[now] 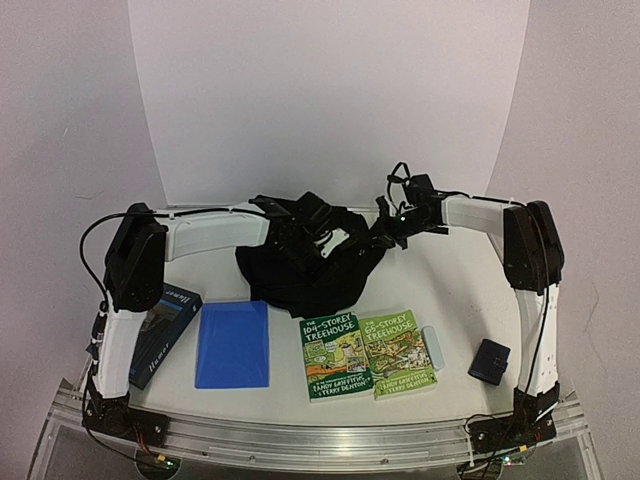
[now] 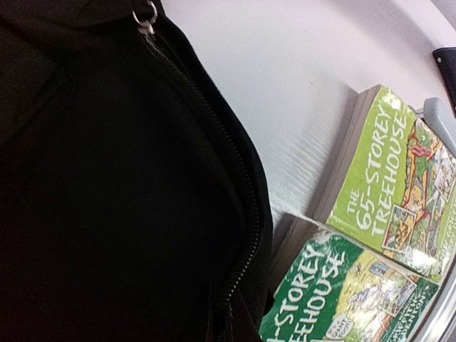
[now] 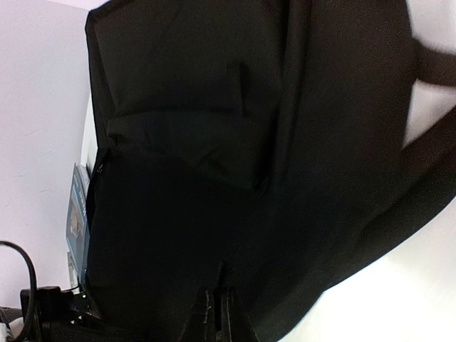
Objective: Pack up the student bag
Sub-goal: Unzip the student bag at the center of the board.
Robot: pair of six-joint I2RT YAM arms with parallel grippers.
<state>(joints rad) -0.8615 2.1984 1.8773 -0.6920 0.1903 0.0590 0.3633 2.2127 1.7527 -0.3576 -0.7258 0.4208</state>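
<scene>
Because the backpack (image 1: 320,285) is limp, light cloth, its zipper (image 2: 239,164) edge should grip best; the right claw (image 3: 217,313) looks pinched onto the fabric, and the left claw looks nearly shut on the bag near its zipper.

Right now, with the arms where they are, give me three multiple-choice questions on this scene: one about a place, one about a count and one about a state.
1. Where is the student bag?
A. hanging off the near edge
B. in the middle, behind the Treehouse books
C. in the far left corner

2. How many Treehouse books are in view?
A. one
B. three
C. two

3. How do the Treehouse books lie?
A. flat, covers up, side by side
B. standing upright on their edges
C. stacked one on the other

Answers:
1 B, the top view shows the black bag farther from the arm bases than the books.
2 C, the two covers read 104-Storey and 65-Storey.
3 A, both covers face the top camera, next to each other.
</scene>
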